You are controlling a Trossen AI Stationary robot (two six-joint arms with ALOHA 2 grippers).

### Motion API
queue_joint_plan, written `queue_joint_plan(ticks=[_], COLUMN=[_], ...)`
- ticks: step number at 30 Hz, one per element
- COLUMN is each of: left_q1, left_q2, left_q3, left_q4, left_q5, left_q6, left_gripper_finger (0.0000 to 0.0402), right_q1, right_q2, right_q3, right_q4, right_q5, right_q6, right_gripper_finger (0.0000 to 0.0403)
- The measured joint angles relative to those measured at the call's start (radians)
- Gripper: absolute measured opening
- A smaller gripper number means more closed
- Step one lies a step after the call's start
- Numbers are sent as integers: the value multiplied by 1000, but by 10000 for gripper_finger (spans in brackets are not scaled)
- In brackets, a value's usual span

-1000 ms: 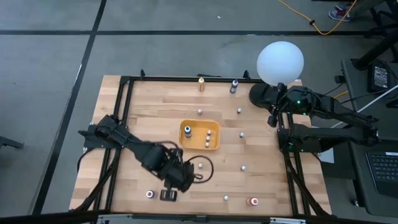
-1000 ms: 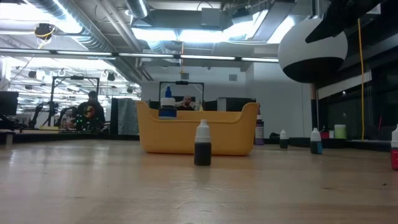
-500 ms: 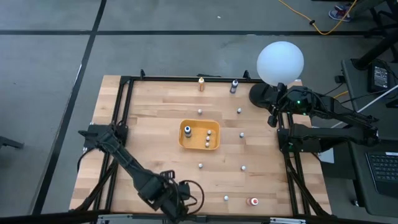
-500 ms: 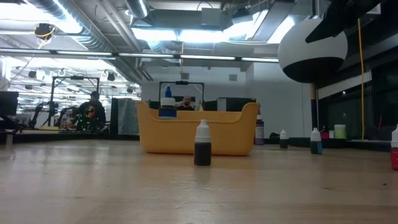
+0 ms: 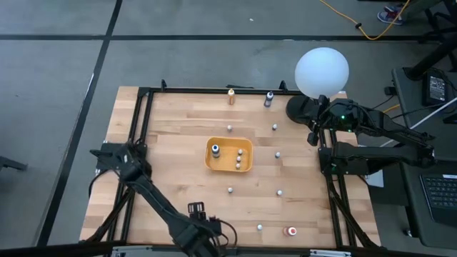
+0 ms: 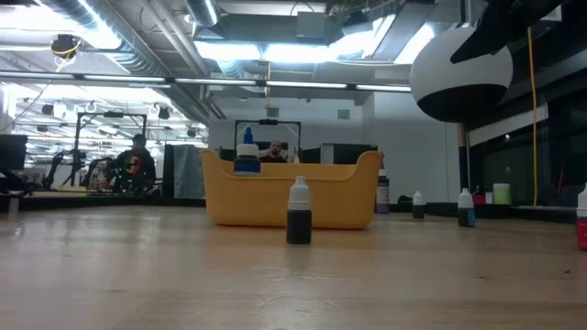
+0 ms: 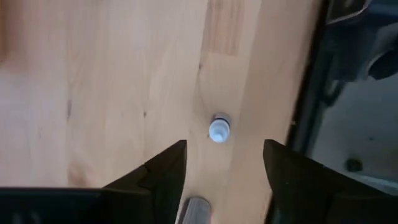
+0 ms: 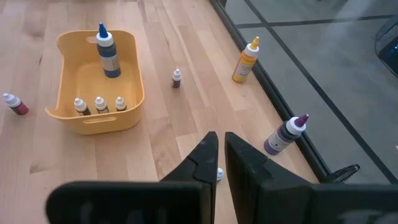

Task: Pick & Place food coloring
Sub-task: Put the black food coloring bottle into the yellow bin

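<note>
- Wooden table (image 5: 178, 121): yellow tray (image 5: 229, 155) at centre, food coloring (image 5: 230, 190) bottles scattered.
- Left gripper (image 7: 222, 163): spread, ungrasping, near edge.
- Right gripper (image 8: 220, 163): clenched, empty, far right.

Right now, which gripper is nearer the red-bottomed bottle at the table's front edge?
Left. The left gripper hangs open over the front edge, a short way along it from the red-bottomed bottle. The right gripper, shut, sits parked near the far corner by the lamp.
</note>
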Motion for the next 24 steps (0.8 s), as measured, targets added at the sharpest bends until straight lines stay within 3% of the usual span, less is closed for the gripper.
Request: queue_joint_plan(ticks=[7, 16, 24], left_q1=[-16, -11, -7], left_q2=[73, 77, -37], left_q3=[0, -1, -121], left_q4=[-10, -31, 7], left_q5=[-4, -44, -27], left_q6=[0, -34, -42], left_gripper_finger=[208, 210, 210], right_q1=[0, 0, 0], right_q2=[0, 0, 0], right_q3=[0, 0, 0], right_q4=[0, 0, -1], right_q5=[0, 0, 0], right_q6=[0, -7, -75], right_gripper_finger=[34, 34, 34])
